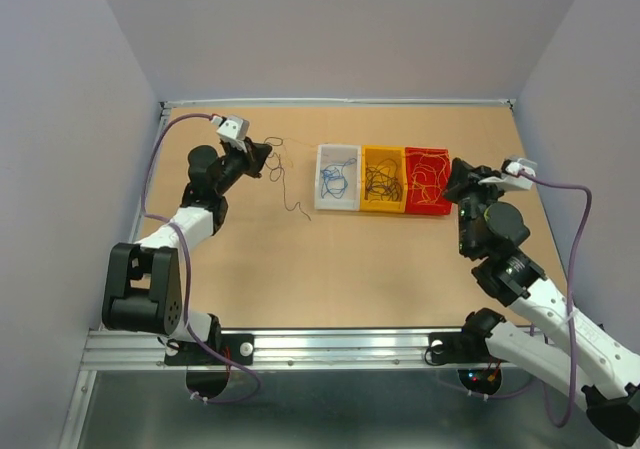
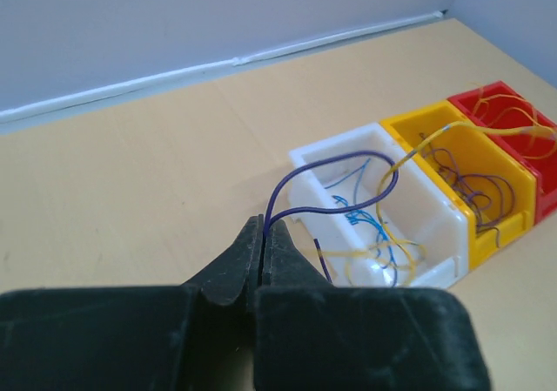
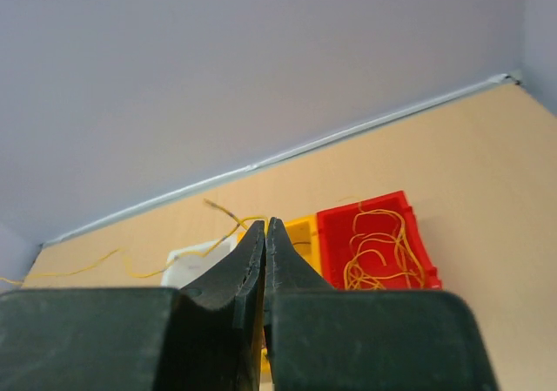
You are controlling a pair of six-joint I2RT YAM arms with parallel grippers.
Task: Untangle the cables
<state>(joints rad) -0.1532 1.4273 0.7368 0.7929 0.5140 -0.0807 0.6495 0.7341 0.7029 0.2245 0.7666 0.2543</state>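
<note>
place: robot lab cell | evidence: plain grey walls [image 1: 60, 119], railed tabletop [image 1: 380, 269]

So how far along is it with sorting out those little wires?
Well along, it seems. The white bin, yellow bin and red bin already hold blue, dark and yellow-orange strands. In hand: the left gripper pinches a dark strand, and the right gripper seems to pinch a yellow strand crossing it. Left to do: pulling these two apart and binning them.
</note>
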